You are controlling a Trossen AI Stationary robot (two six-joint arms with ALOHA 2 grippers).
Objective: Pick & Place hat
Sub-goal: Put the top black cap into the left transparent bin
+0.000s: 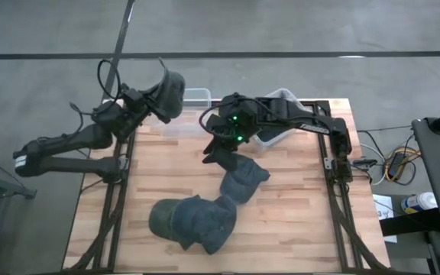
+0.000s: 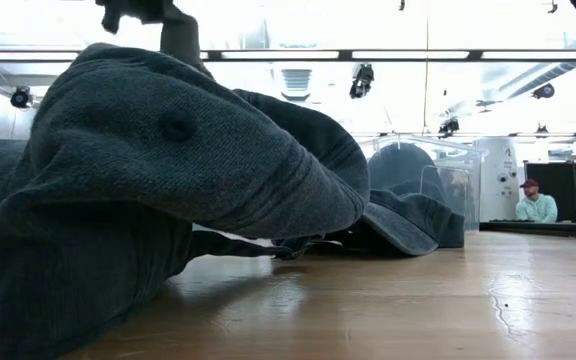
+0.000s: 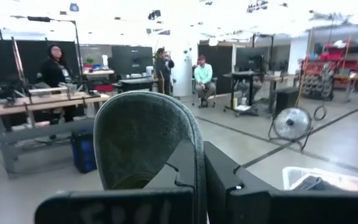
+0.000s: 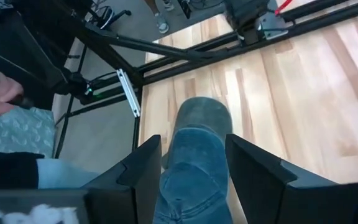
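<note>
My left gripper (image 1: 159,103) is raised over the table's far left corner, shut on a grey-green hat (image 1: 171,90) that fills the left wrist view (image 3: 145,137). My right gripper (image 1: 221,149) hangs over the table's middle, part open above a blue denim hat (image 4: 194,155). Another blue hat (image 1: 244,179) lies on the wood just near of it. A pile of dark hats (image 1: 193,221) rests on the table's near part, and it looms large in the low view (image 2: 168,200). My left gripper pinches an edge of the grey-green hat (image 3: 196,158) between its two fingers (image 3: 229,180). The hat stands up past the fingertips, lifted clear of the table. My right gripper has nothing between its two fingers (image 4: 145,168), coming slanting from above. The denim hat lies on the wood below.
A clear plastic bin (image 1: 197,99) sits at the table's far edge beside the left gripper. A second clear bin (image 1: 281,114) lies under the right arm. The low view shows a bin (image 2: 438,170) behind a hat. People stand and sit in the room beyond the table.
</note>
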